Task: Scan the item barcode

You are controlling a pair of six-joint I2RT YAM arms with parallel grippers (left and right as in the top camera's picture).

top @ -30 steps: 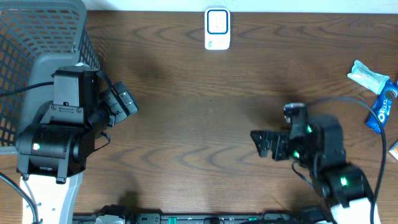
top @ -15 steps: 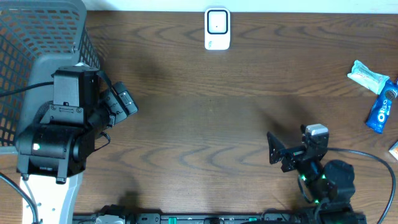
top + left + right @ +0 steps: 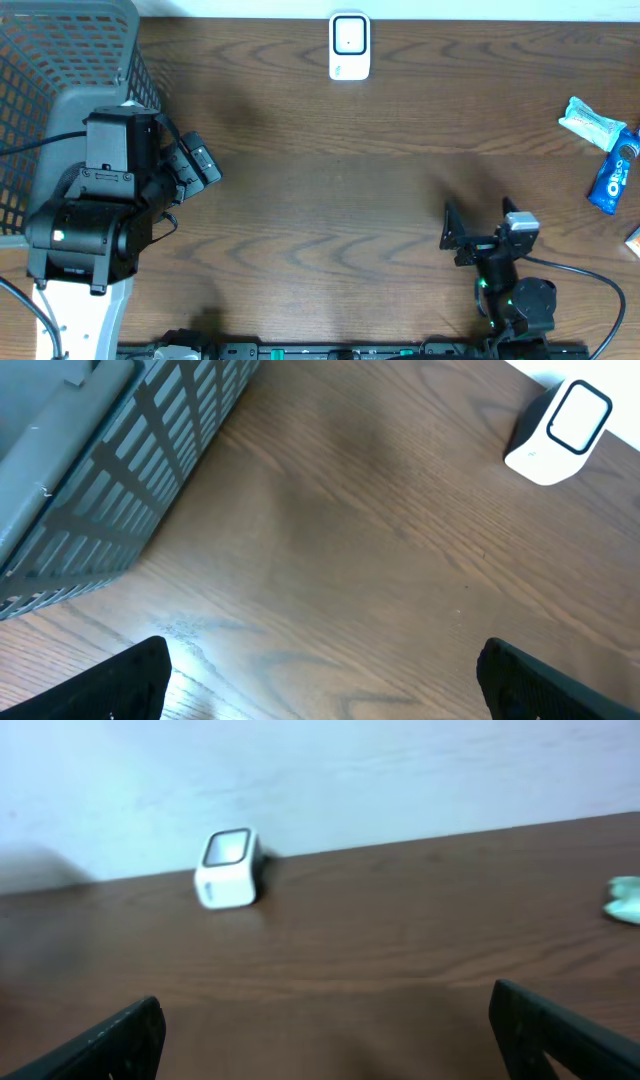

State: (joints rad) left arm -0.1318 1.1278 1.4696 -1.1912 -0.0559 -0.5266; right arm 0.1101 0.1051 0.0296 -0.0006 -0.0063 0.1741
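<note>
When one looks from above, the white barcode scanner [image 3: 349, 46] stands at the far edge of the brown table [image 3: 330, 190], in the middle. The blue packet [image 3: 612, 176], with the word OREO in white letters, lies at the right edge, just beside a pale green packet [image 3: 590, 121]; neither gripper touches them. A grey mesh basket [image 3: 60, 60] fills the far left corner. The left gripper [image 3: 200, 163] hangs just beside the basket, and the right gripper [image 3: 455, 235] is near the front edge, well apart from the packets.

From the left wrist, the two black fingers [image 3: 125, 682] stand wide apart in the lower corners, with only bare wood between them. The basket wall is at the upper left and the scanner at the upper right; any writing on it is too small to read.

From the right wrist, the picture is blurred. These fingers [image 3: 105, 1040] are spread wide too and hold nothing. The scanner stands against the white wall [image 3: 400, 770], and the pale green packet shows at the right edge.
</note>
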